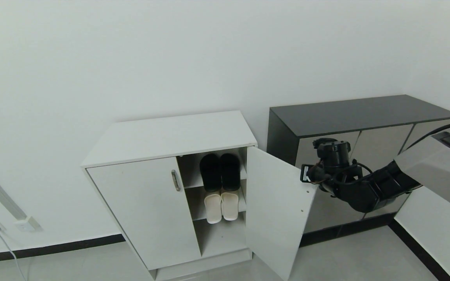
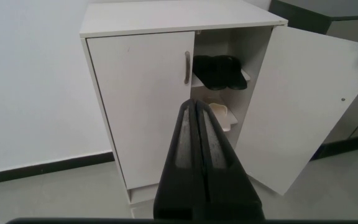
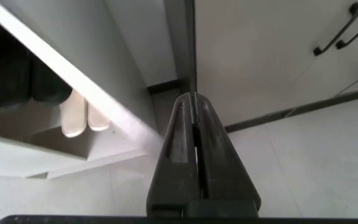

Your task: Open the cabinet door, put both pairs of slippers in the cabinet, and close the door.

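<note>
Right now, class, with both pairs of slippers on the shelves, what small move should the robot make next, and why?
Probably press the right gripper against the open door to swing it shut. The black slippers and white slippers already sit on shelves inside the cabinet, and the gripper is beside the door's free edge.

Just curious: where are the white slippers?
Head view: the white slippers sit in the cabinet, right side, on the middle shelf, just below the black slippers.
</note>
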Robot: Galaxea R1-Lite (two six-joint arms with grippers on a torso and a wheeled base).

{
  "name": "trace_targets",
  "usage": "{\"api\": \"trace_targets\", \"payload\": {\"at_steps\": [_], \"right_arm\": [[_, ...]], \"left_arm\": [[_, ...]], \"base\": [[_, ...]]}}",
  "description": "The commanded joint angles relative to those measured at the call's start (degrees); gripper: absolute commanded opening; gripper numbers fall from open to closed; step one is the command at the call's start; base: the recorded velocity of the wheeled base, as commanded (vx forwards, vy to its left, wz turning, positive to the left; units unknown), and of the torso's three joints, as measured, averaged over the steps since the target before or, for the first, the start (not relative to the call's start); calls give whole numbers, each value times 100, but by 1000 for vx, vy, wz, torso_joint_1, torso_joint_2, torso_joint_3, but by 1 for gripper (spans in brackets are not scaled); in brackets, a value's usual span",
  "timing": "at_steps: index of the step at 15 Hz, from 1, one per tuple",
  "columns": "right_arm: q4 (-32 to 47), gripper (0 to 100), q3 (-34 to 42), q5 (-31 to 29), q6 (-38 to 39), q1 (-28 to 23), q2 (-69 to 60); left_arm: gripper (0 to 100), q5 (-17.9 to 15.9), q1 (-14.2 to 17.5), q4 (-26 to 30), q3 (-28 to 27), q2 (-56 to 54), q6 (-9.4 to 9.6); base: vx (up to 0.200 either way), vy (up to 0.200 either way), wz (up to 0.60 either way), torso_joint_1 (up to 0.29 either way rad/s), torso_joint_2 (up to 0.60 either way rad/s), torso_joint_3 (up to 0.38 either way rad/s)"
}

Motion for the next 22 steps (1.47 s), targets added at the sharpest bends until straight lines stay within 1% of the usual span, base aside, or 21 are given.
{"api": "trace_targets", "payload": {"at_steps": [1,8,13,14,15,17,18,19,22], "right_arm": [[8,0,125,3,2,143,-133],[35,0,889,21,2,1013,-986],[0,0,889,12,2,1119,-599],[0,0,898,39,54,1453,-459],[-9,0,916,65,134,1585,-467],[-132,0,1039,267,327,1804,-573],[-202,0,1241,513,345,1936,-801],[-238,0,1364,636,353,1980,-942],[-616,0,1751,707,-16,2006,-1188]], "left_arm": [[0,2,0,-1,0,7,-6],[0,2,0,-1,0,7,-6],[0,2,0,-1,0,7,-6],[0,2,0,-1,0,7,-6],[0,2,0,-1,0,7,-6],[0,2,0,-1,0,7,-6],[0,2,0,-1,0,7,-6],[0,2,0,-1,0,7,-6],[0,2,0,-1,0,7,-6]], "base": [[0,0,0,0,0,0],[0,0,0,0,0,0],[0,0,0,0,0,0],[0,0,0,0,0,0],[0,0,0,0,0,0],[0,0,0,0,0,0],[0,0,0,0,0,0],[0,0,0,0,0,0],[0,0,0,0,0,0]]}}
